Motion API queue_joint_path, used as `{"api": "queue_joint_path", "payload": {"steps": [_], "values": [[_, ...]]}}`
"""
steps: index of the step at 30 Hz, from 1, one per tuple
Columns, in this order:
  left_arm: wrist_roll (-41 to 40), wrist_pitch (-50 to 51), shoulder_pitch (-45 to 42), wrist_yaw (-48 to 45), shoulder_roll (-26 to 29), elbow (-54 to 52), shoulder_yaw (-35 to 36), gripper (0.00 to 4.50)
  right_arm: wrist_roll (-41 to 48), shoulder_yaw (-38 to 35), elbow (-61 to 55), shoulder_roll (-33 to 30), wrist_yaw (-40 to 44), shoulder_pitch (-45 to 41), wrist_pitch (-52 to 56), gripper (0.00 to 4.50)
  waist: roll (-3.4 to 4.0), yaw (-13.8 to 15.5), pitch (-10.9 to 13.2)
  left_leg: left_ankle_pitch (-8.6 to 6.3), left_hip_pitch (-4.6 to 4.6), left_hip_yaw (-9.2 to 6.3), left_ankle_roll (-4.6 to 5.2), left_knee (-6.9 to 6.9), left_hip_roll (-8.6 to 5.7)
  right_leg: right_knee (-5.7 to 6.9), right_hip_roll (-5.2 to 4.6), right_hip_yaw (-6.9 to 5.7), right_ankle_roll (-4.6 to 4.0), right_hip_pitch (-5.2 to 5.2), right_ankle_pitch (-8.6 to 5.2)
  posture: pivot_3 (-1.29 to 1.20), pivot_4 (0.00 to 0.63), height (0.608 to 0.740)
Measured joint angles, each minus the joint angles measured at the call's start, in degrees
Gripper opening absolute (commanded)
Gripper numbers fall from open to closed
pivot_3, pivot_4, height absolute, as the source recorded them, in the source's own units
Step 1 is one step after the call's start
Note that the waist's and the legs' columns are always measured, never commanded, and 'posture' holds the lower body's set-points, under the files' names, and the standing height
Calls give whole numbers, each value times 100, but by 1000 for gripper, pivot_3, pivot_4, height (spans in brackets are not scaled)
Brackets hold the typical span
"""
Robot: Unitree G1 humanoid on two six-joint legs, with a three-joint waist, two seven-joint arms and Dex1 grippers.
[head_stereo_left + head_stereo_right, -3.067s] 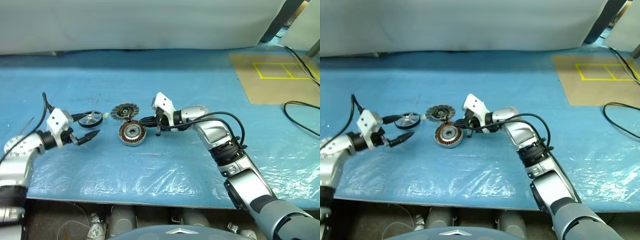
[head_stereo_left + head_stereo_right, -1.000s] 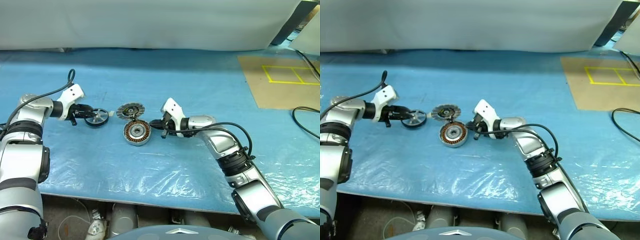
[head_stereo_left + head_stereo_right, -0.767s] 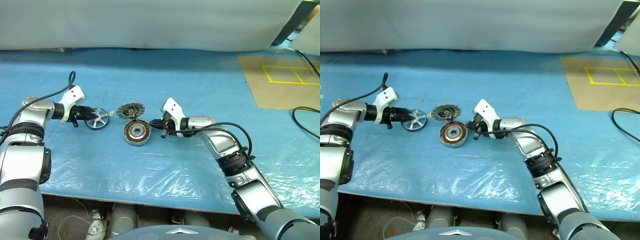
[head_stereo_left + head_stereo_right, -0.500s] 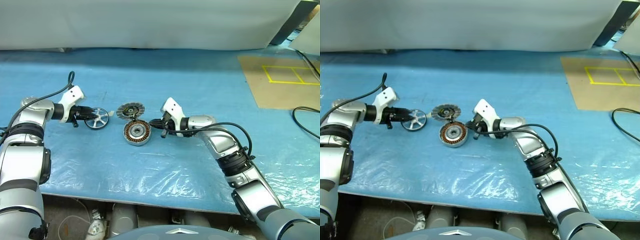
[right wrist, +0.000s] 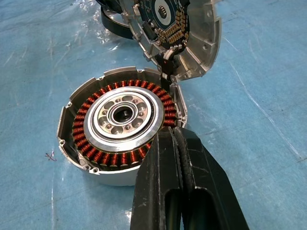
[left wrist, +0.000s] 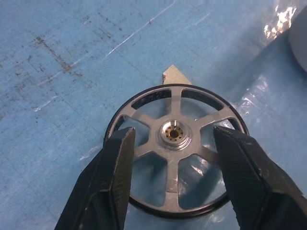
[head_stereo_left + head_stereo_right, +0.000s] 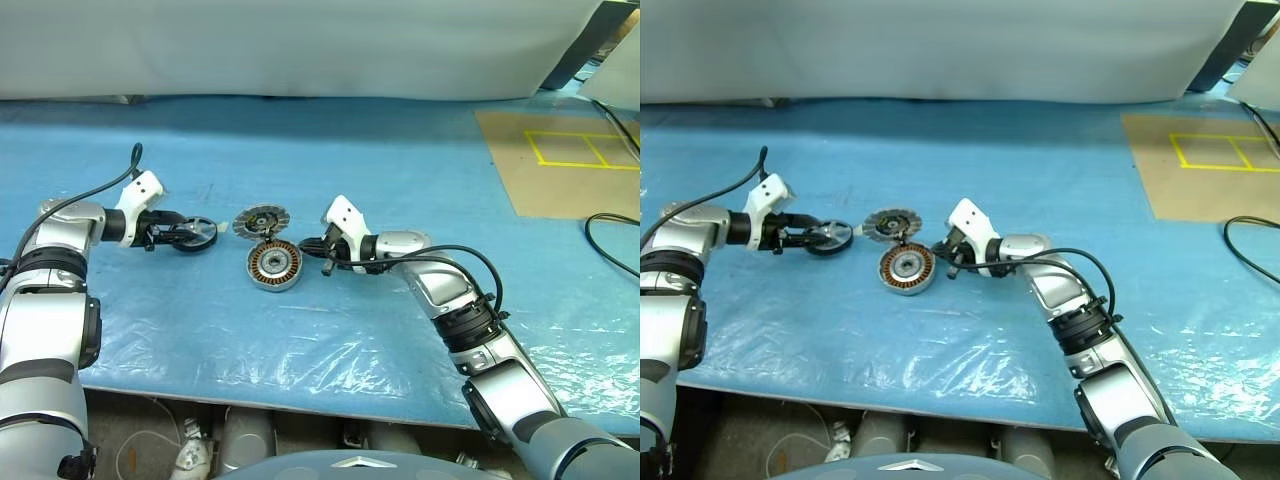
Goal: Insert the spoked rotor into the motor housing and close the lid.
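Spoked rotor (image 6: 175, 165) lying flat on the blue plastic sheet (image 7: 330, 330), black rim, silver spokes, silver hub, left of the other motor parts. Sitting under the two black fingers (image 6: 112, 182) of the left gripper (image 7: 178, 235), one finger over either side of the rim. Jaws about half open, the gap narrower than the wheel; hard to say whether pressing the rim or just over it. Small pale scrap (image 6: 173, 75) just beyond the rotor's far edge.

To the right, motor housing (image 7: 274, 266) standing open on the sheet, copper windings ringing a silver centre with a dark hole. Lid (image 7: 260, 221) just behind it on the far side, tilted up and joined at the housing's far rim, inner face showing a circuit board and a row of small parts in the right wrist view.

Right gripper (image 7: 308, 246) at the housing's right side, fingers pinched fully together with nothing between them, tips touching or just short of the housing's rim.

Farther right, brown board (image 7: 560, 160) with yellow taped squares on the table, and a black cable (image 7: 610, 225) looping near the right edge.
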Motion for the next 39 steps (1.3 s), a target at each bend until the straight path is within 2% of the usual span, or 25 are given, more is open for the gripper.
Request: {"api": "queue_joint_path", "payload": {"steps": [15,18,21,29,34,36,39], "values": [[180,-269,216,329,2,-97,-154,2737,-21,1,28,11,-1,0,-8,0,0,0,0,0,3,-1,0,-2,0,1,0,0,0,0,0,0,150,740],[172,-275,214,351,-6,-100,-145,2218,-22,1,28,12,-4,0,-7,0,0,0,0,0,3,-1,0,-2,0,1,0,0,0,0,0,0,150,740],[133,-247,179,339,-2,-112,-98,1372,-22,0,28,4,-7,0,-8,0,3,5,0,0,4,-1,0,-1,-1,2,-1,0,0,2,0,0,150,740],[7,-221,309,176,-1,-321,-35,1321,-22,0,28,8,-8,0,-11,0,4,13,-1,0,6,0,0,-3,-4,0,-5,0,0,4,0,0,150,740],[-630,67,1037,-366,-12,-1221,356,1321,60,-98,6,-25,15,-1,12,0,3,9,0,0,1,1,0,-9,-4,-6,-4,0,0,1,0,0,150,740],[-960,396,1498,-585,-21,-1875,489,1321,116,-206,-66,-81,48,5,48,0,3,7,0,0,-1,3,0,-12,-2,-7,-4,0,0,-2,0,0,150,740],[-1637,1239,2639,-652,-1,-3591,805,1321,216,-346,-300,-304,142,89,85,0,-1,-17,2,0,-4,9,-1,-23,2,-14,0,-1,-1,-9,-1,0,150,740]]}}
